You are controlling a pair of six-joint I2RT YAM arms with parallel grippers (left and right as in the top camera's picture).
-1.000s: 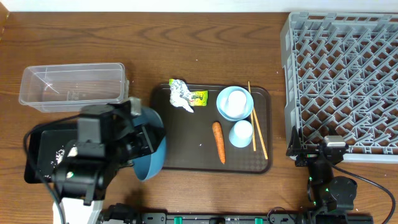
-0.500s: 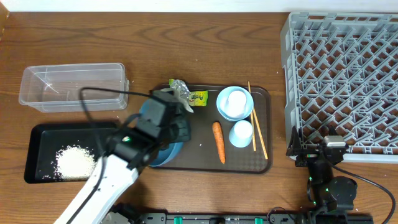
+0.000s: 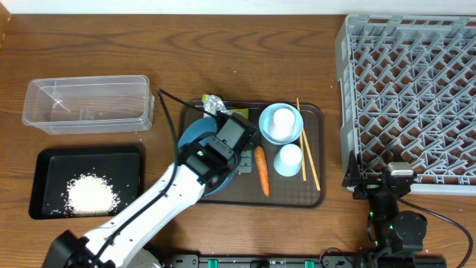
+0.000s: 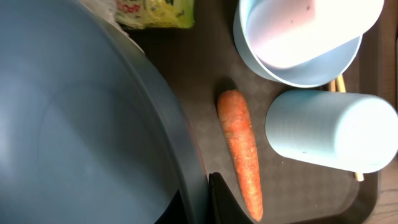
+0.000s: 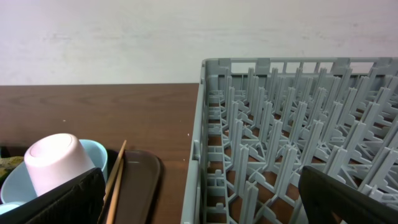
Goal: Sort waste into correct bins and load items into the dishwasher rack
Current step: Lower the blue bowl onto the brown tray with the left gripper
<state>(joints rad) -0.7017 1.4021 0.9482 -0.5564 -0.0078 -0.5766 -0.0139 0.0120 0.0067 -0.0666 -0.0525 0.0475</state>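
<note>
My left gripper [image 3: 232,165] is shut on the rim of the large dark-blue bowl [image 3: 192,138], over the left part of the brown tray. In the left wrist view the jaws [image 4: 200,200] pinch the bowl's edge [image 4: 74,124], beside the carrot [image 4: 241,149]. The carrot [image 3: 260,169] lies on the tray. The crumpled wrapper [image 3: 214,106] and the yellow-green packet [image 4: 155,11] lie at the tray's back. Rice [image 3: 91,195] is heaped in the black tray [image 3: 44,167]. My right gripper [image 5: 205,205] is open and empty beside the grey rack [image 3: 409,97].
The clear tub [image 3: 85,104] stands empty at the back left. On the brown serving tray [image 3: 316,195] are a small light-blue bowl [image 3: 280,123] with an upturned cup in it, a second pale-blue cup [image 3: 288,158] and wooden chopsticks [image 3: 308,152].
My left arm has swung right from over the black tray to the brown tray, carrying the dark-blue bowl. The rice now lies in the black tray. The right arm has not moved.
</note>
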